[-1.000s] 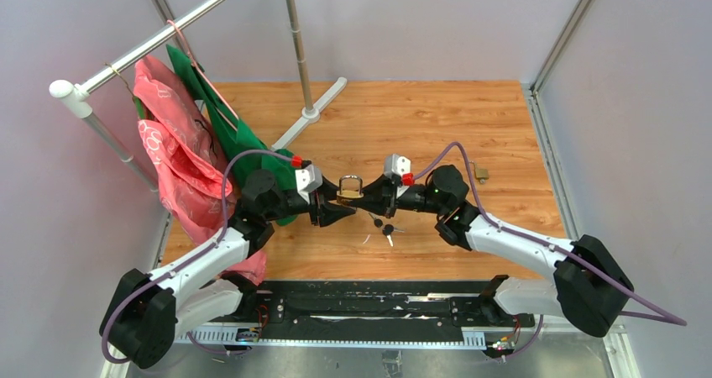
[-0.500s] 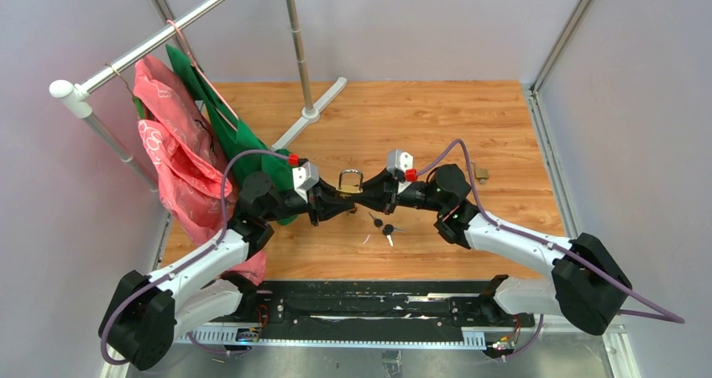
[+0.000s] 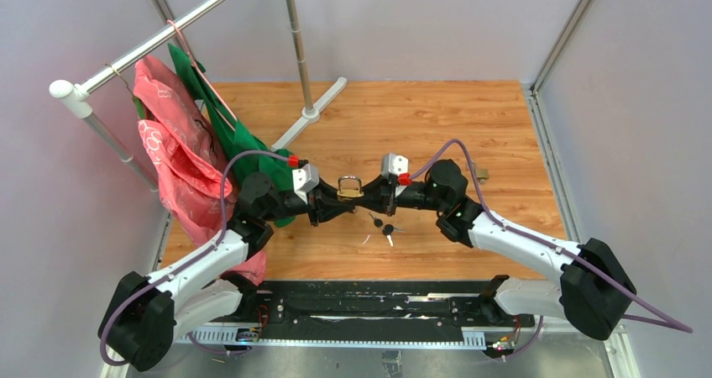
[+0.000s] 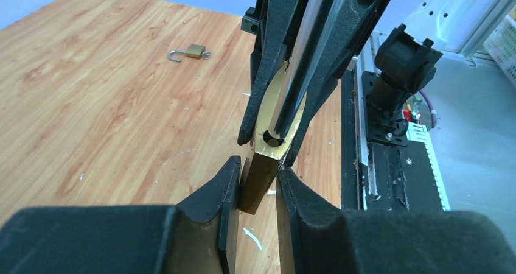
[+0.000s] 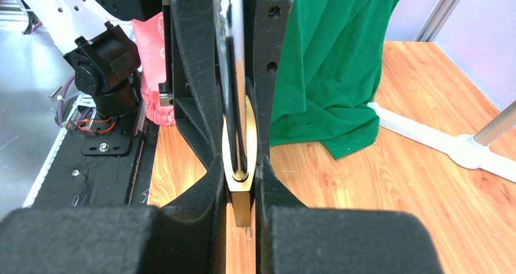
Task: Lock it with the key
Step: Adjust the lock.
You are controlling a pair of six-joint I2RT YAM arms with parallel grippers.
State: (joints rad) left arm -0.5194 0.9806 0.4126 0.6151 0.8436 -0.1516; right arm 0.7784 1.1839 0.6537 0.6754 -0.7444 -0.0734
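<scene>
Padlock (image 3: 350,186): brass body, silver shackle, held in the air between the two arms, above the counter (image 3: 504,218).
Axis: shackle end turned to the far side in the top view.
Right fingers (image 5: 204,164): clamped on the brass body.
Left fingers (image 4: 228,186): apparently pinching the body's opposite end.
Keys (image 3: 384,225): loose on the counter, just nearward of the lock; the right arm is closer, so one grip likely must release.

No legible text, labels, brands or numbers, padlock (image 4: 255,186) included
</scene>
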